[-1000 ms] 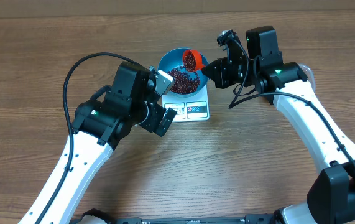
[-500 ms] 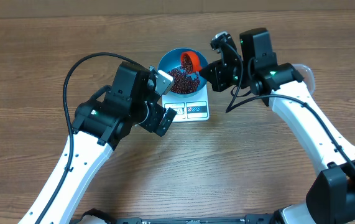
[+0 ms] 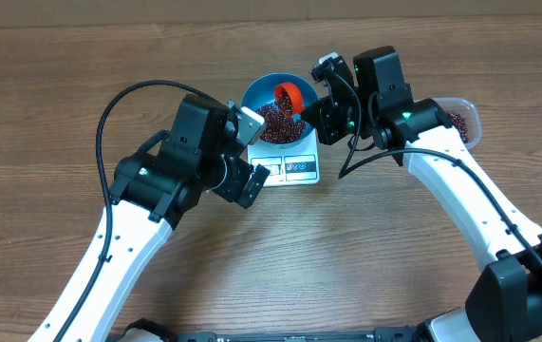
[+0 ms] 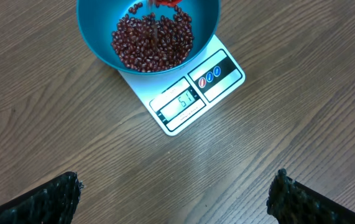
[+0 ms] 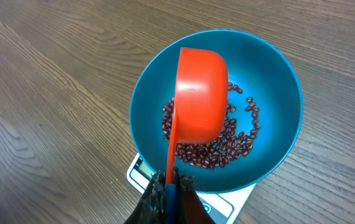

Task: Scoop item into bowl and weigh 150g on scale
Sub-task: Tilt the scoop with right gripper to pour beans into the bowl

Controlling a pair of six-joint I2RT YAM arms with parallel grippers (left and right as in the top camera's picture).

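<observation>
The blue bowl (image 3: 252, 95) stands on the white scale (image 3: 299, 168) and holds a layer of red-brown beans (image 3: 275, 123). My right gripper (image 3: 316, 107) is shut on the handle of an orange scoop (image 3: 288, 93), which is tipped mouth-down over the bowl. In the right wrist view the scoop's underside (image 5: 201, 93) covers part of the beans (image 5: 224, 149) in the bowl (image 5: 280, 81), with my gripper (image 5: 171, 186) clamped on the handle. My left gripper (image 4: 177, 199) hangs open over bare wood just in front of the scale (image 4: 221, 78), nothing between its fingertips (image 4: 59, 193).
A clear plastic tub (image 3: 462, 119) holding more beans sits to the right of the scale, partly behind my right arm. The scale's display (image 4: 180, 101) faces my left gripper. Wooden tabletop lies all around.
My right arm has shifted left and turned the scoop further over the bowl, uncovering the clear tub behind it. The left arm has stayed still.
</observation>
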